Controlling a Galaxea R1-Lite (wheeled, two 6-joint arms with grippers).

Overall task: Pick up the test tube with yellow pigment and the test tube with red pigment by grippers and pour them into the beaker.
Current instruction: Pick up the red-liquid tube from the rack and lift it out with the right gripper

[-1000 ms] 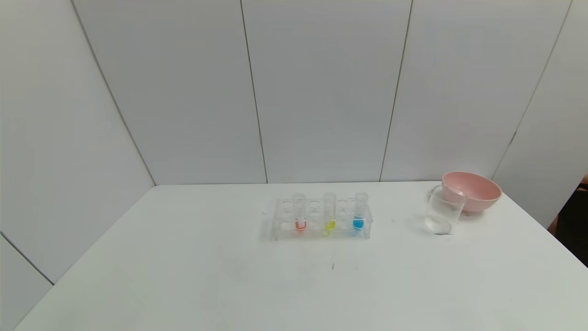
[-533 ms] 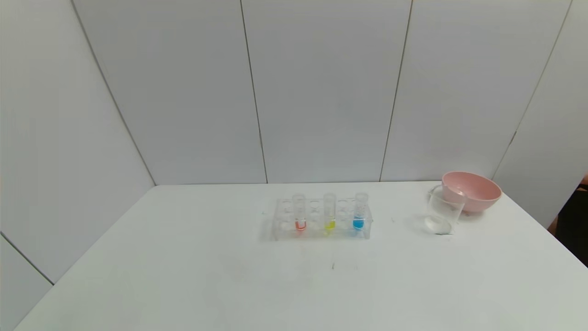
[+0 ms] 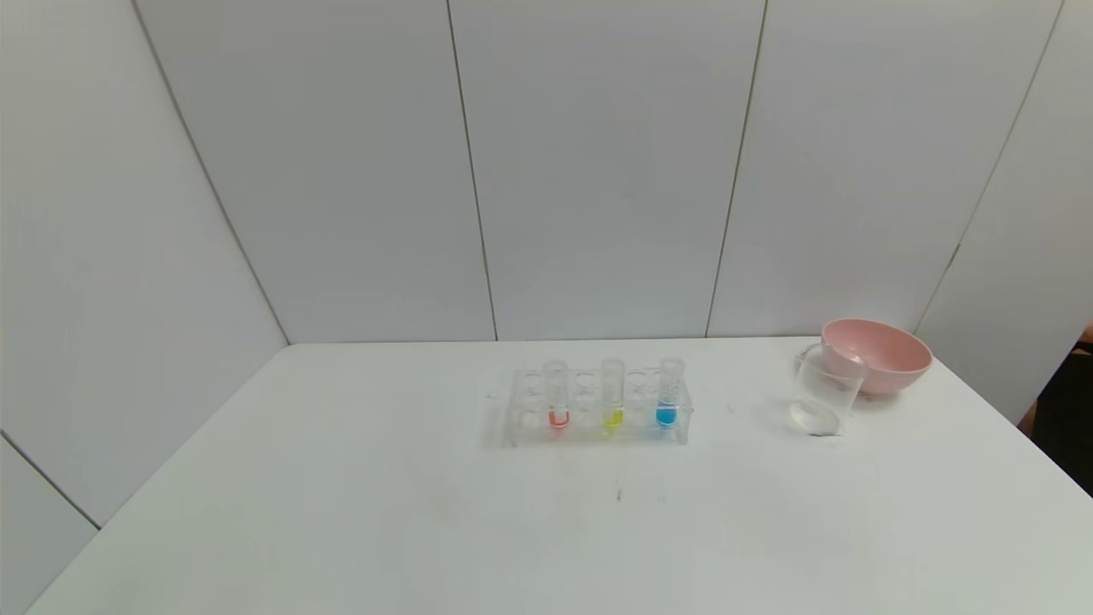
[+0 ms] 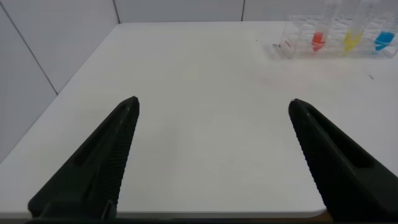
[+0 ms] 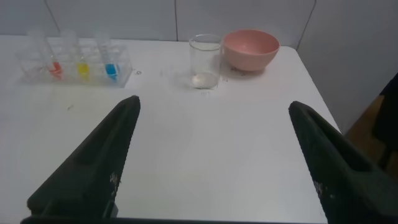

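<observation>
Both grippers, left gripper [image 4: 211, 155] and right gripper [image 5: 211, 155], gape wide in wrist views only, unseen from the head.

The right gripper [image 5: 214, 158] is wide open above the white tabletop [image 5: 205, 143]; far off stand the beaker [image 5: 204, 61], a pink bowl [image 5: 250, 49] just beside it, and a tube rack [image 5: 74, 62].

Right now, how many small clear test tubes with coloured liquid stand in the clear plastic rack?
3, all upright in the clear plastic rack: the red-pigment tube at the robot's left, the yellow-pigment tube in the middle, the blue-liquid tube at the right. None appears hidden.
</observation>
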